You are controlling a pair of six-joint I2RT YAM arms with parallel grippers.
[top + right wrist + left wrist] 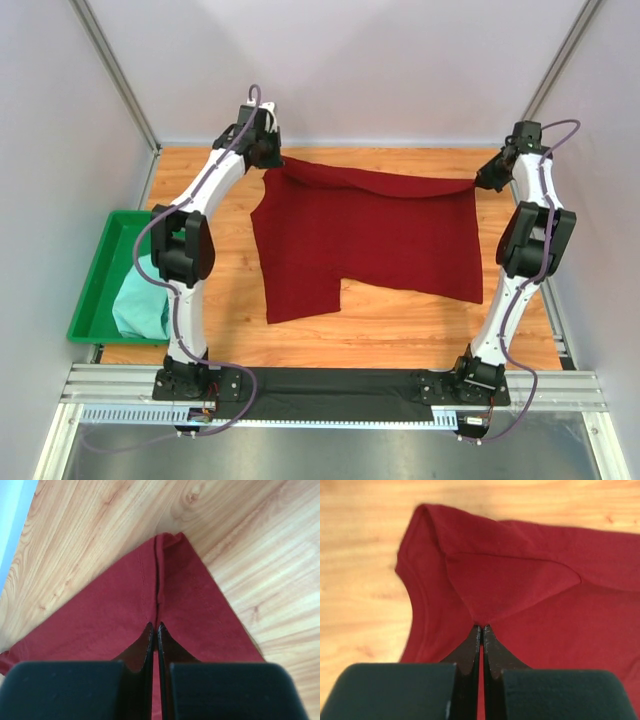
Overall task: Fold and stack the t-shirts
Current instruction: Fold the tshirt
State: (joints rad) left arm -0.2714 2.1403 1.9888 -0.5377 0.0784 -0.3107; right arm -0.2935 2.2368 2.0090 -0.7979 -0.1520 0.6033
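My maroon t-shirt [365,240] lies spread mid-frame on the bench [400,325], upper edge lifted: left hand [481,626] clenched on its upper-left corner, right hand [155,625] clenched on the upper-right. I judge the first fold is nearly done; next, both must set that edge down about where it is. The mint t-shirt [140,300] sits in the green tray [105,265], far left

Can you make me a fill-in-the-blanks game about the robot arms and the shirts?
1. The left gripper and the right gripper are both shut on the spread-out t-shirt, which is dark ____.
2. The pale mint t-shirt lies bunched in the green tray on the robot's ____ side.
3. The table top is made of ____.

Missing words: red; left; wood.
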